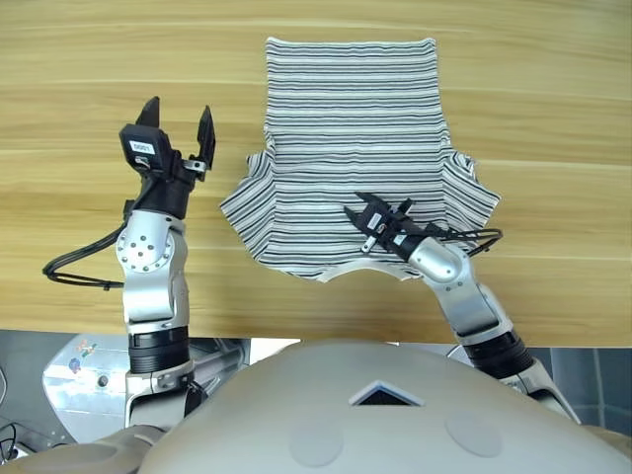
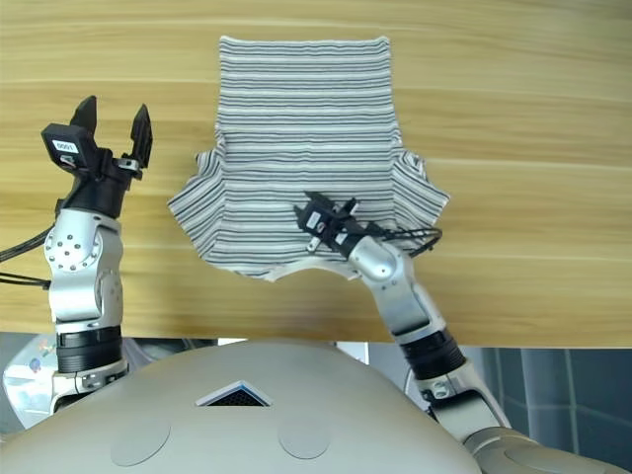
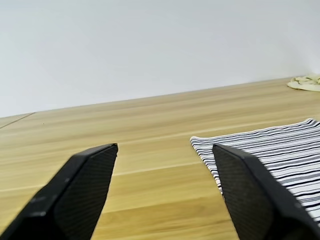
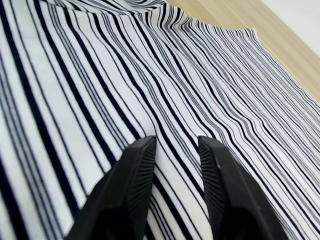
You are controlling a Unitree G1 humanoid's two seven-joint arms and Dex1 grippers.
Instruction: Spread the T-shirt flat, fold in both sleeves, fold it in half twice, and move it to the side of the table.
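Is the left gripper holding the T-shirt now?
No, the left gripper is open over the bare table, apart from the T-shirt.

This looks like a plain test room; a big wooden table [image 1: 553, 99] sits by a smooth white wall [image 3: 150, 45], like a lab.

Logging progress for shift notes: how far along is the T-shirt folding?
Done: T-shirt lies spread on the table. In hand: right gripper is over its middle; left gripper open beside it. Remaining: sleeves unfolded, both half-folds, moving it aside.
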